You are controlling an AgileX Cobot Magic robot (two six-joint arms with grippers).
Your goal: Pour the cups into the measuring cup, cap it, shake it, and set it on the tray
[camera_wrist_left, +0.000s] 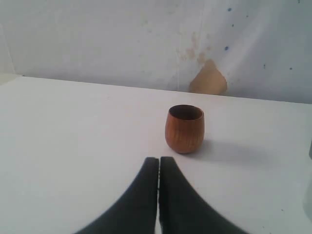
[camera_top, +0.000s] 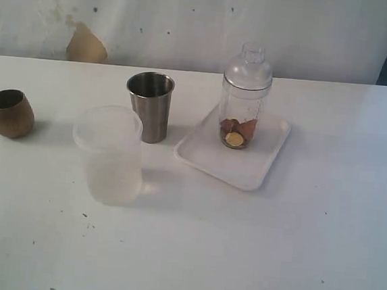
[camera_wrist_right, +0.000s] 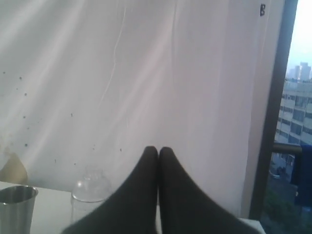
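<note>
The capped measuring cup (camera_top: 242, 110) stands upright on the tray (camera_top: 246, 173) — the job looks finished. The left gripper (camera_wrist_left: 159, 163) and right gripper (camera_wrist_right: 158, 153) are pinched closed, holding nothing — best held well clear of the tray so nothing tips.

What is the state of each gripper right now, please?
Left gripper: closed, fingers together, holding nothing.
Right gripper: closed, fingers together, holding nothing.

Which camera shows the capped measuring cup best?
The exterior view: the measuring cup stands whole on the tray, with brown pieces inside. The right wrist view catches only its clear lid; the left wrist view misses it.
</note>
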